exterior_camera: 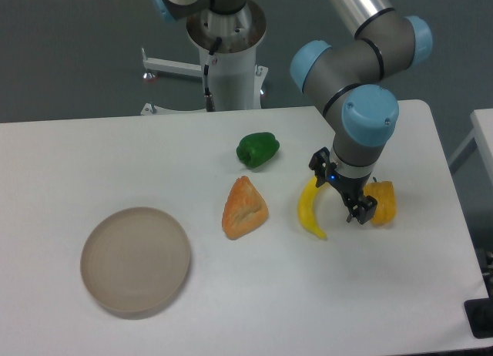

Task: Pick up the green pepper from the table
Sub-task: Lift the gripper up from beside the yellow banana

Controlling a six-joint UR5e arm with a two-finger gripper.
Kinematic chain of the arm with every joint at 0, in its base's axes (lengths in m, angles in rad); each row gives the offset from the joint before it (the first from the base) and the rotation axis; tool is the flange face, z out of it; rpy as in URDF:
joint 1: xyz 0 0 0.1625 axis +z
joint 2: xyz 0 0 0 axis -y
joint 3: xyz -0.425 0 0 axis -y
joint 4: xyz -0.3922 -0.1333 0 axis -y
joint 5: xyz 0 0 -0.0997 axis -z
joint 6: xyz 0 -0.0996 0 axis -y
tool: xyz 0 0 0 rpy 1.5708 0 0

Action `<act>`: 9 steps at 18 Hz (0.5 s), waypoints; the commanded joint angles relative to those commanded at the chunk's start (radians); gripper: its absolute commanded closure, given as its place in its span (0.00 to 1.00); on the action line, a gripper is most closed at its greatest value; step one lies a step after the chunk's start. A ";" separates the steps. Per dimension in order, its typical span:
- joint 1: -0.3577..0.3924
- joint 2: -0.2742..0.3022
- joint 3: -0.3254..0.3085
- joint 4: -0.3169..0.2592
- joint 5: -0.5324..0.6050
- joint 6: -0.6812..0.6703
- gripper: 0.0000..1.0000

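Hidden and cropped
Orange pepper [383,203] partly behind the tool [339,203] — counter [308,294] cut off at left and bottom edges.

Beyond the far edge of the table [231,310] lies a dark grey-green floor [69,55], plain and even in tone. On it, far and left of centre, stand white metal feet of a stand [166,65], with a small reddish knob at one end. At the right edge shows a corner of a second white surface [484,132], with a pale leg [461,152] slanting down beside it. The light is soft and even, casting faint shadows.
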 joint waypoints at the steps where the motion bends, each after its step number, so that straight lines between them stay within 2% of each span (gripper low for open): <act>1: 0.000 0.000 -0.002 0.000 0.000 0.000 0.00; 6: 0.002 0.008 -0.008 -0.002 -0.002 0.000 0.00; 9: 0.011 0.047 -0.072 -0.003 -0.002 0.000 0.00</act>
